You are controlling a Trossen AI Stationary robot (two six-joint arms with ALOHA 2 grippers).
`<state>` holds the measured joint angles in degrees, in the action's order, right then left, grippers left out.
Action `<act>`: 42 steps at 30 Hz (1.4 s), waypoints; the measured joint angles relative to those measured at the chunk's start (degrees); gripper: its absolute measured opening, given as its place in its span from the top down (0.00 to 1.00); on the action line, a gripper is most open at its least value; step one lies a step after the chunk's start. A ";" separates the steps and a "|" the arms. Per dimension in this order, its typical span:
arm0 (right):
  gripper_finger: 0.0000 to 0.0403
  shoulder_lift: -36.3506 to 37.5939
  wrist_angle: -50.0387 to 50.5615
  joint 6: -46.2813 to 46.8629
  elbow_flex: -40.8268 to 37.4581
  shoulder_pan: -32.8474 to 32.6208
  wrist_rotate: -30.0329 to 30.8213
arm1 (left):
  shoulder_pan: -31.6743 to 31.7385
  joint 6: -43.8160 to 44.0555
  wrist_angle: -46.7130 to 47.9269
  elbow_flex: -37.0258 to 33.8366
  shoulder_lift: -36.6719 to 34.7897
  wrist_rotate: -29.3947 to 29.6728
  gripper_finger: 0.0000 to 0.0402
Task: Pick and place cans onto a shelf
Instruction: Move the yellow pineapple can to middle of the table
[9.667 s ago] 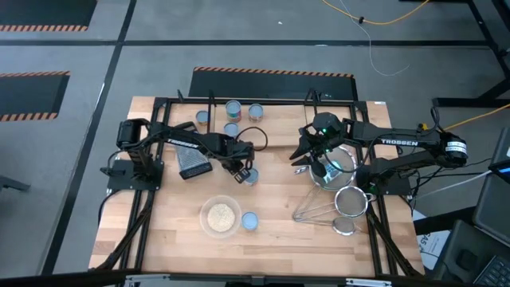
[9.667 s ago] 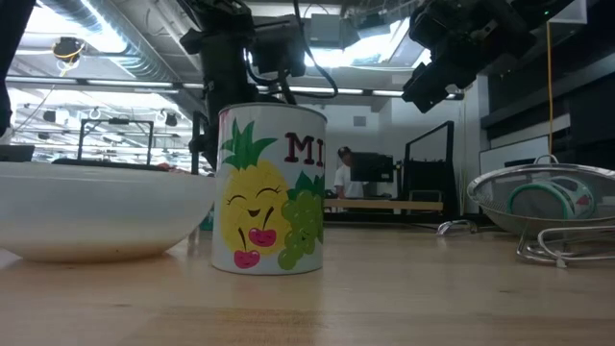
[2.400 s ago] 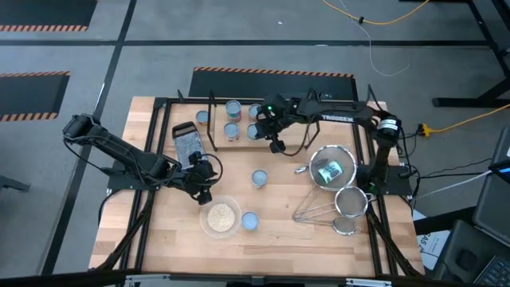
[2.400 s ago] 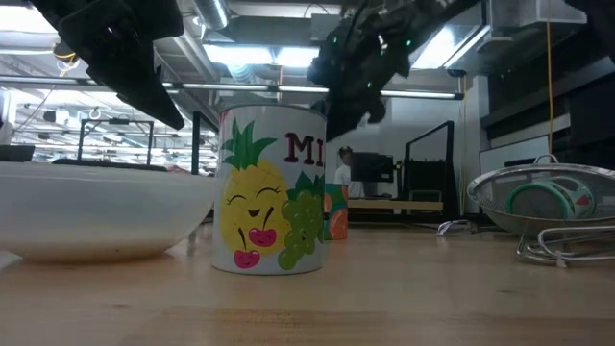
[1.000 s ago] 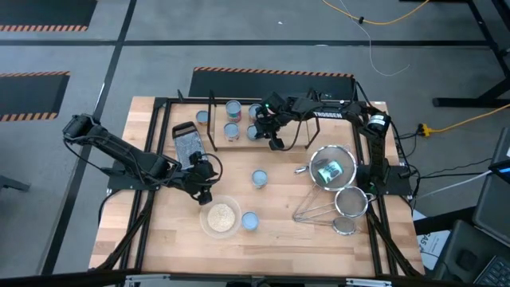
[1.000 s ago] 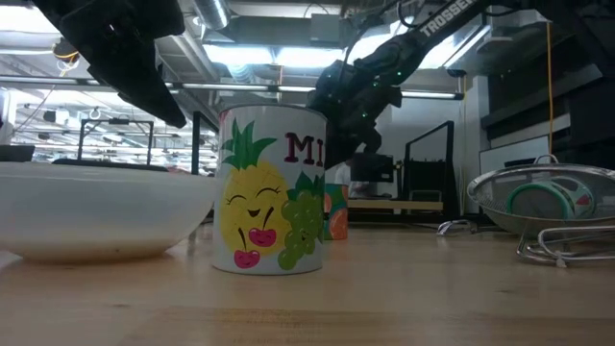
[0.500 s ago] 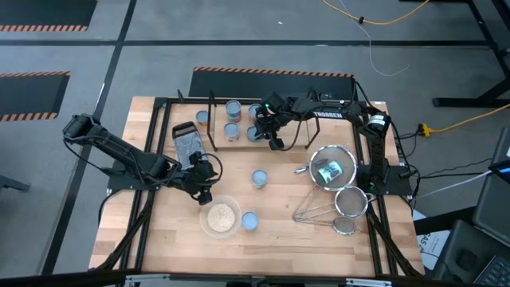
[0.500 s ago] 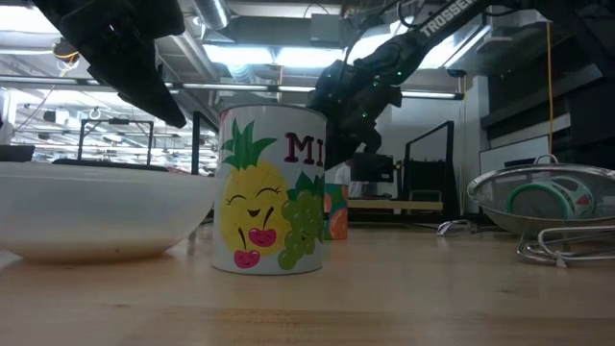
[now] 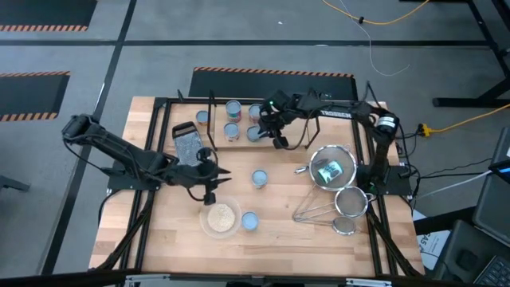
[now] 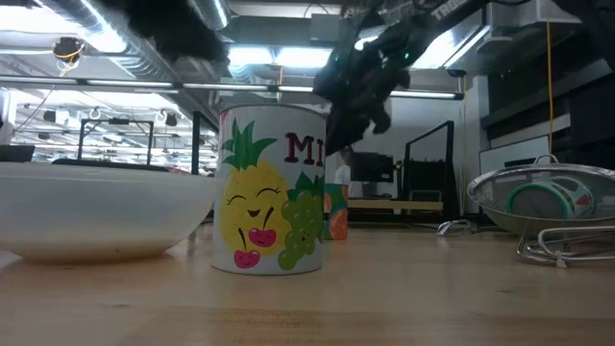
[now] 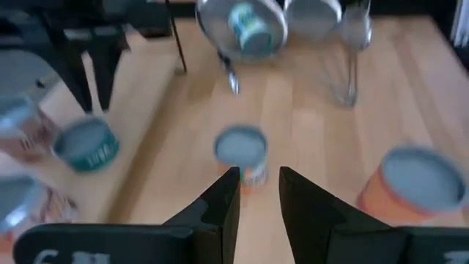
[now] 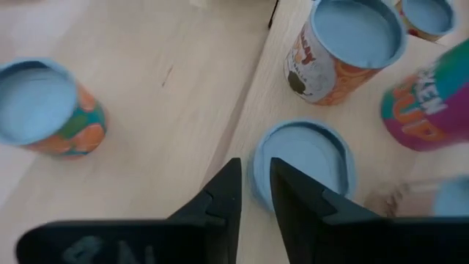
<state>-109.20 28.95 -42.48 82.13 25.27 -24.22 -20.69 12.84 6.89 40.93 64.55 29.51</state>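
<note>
Several cans stand on the shelf (image 9: 243,119) at the table's far side. One can (image 9: 259,178) stands on its base mid-table. Another can (image 9: 249,221) stands beside the bowl of grains (image 9: 221,215). My right gripper (image 9: 277,137) hangs over the shelf's near edge. In its wrist view (image 12: 255,172) it is just above a pale-topped can (image 12: 304,165), fingers nearly together, touching nothing. My left gripper (image 9: 212,178) is left of the mid-table can. It points at that can (image 11: 240,150) with its fingers nearly together (image 11: 258,183) and is empty.
Three wire strainers (image 9: 328,169) (image 9: 351,201) lie at the table's right. A dark grater-like block (image 9: 188,142) lies left of the shelf. In the low view a pineapple-label can (image 10: 272,187) and the bowl (image 10: 96,207) stand in front. Bare wood lies between the mid-table can and the strainers.
My left gripper has started moving up and toward the table's right, toward the mid-table can; it shows blurred. My right gripper has risen a little from the can on the shelf. The cans have stayed in place for the last couple of seconds.
</note>
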 joint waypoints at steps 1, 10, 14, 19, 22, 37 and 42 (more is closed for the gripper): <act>0.81 0.99 1.25 0.00 0.00 -0.12 0.63 | 0.46 -0.98 0.03 0.96 -0.29 0.02 0.78; 0.81 12.03 13.57 0.19 0.09 -2.07 4.29 | 7.68 -10.41 1.82 8.65 -4.02 -1.51 0.78; 0.81 16.95 18.38 1.99 0.09 -3.42 4.28 | 13.11 -10.44 4.58 10.67 -6.72 -4.86 0.78; 0.81 22.21 22.08 5.12 0.09 -5.16 6.05 | 20.58 -10.31 7.06 10.93 -10.17 -8.77 0.78; 0.81 24.36 24.56 6.73 0.11 -6.38 7.16 | 25.16 -9.97 8.53 10.95 -12.27 -9.63 0.78; 0.81 26.15 27.57 10.77 -1.26 -13.47 7.18 | 47.22 -4.58 15.91 10.95 -16.69 -9.76 0.78; 0.81 26.15 26.76 10.77 -3.11 -14.37 7.18 | 57.94 -2.14 18.86 10.95 -15.56 -12.21 0.78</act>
<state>-83.05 55.71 -31.70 79.02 10.91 -17.04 37.25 10.70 25.74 51.88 48.98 17.30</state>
